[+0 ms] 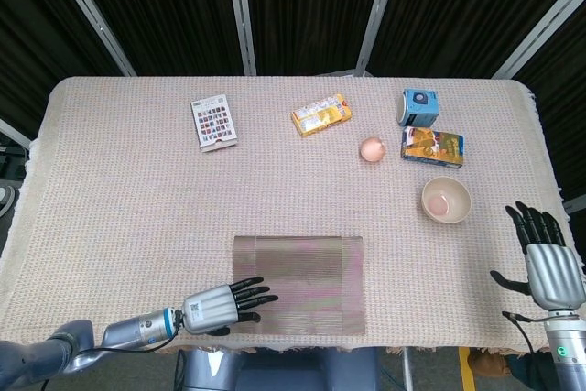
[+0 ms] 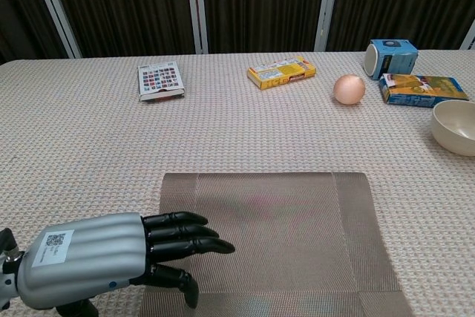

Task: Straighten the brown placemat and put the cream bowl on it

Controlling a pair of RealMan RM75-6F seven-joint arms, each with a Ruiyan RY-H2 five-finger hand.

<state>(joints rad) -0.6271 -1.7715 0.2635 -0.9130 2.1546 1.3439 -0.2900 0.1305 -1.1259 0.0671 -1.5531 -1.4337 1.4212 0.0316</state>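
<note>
Lying square at lower centre, the brown woven placemat (image 1: 298, 284) leaves the round cream bowl (image 1: 446, 200) nearer the empty, spread-fingered right hand (image 1: 547, 261).

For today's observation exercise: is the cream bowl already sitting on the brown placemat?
No, the cream bowl rests on the tablecloth well right of the brown placemat.

cream bowl (image 2: 456, 127) — cut by right edge
</note>
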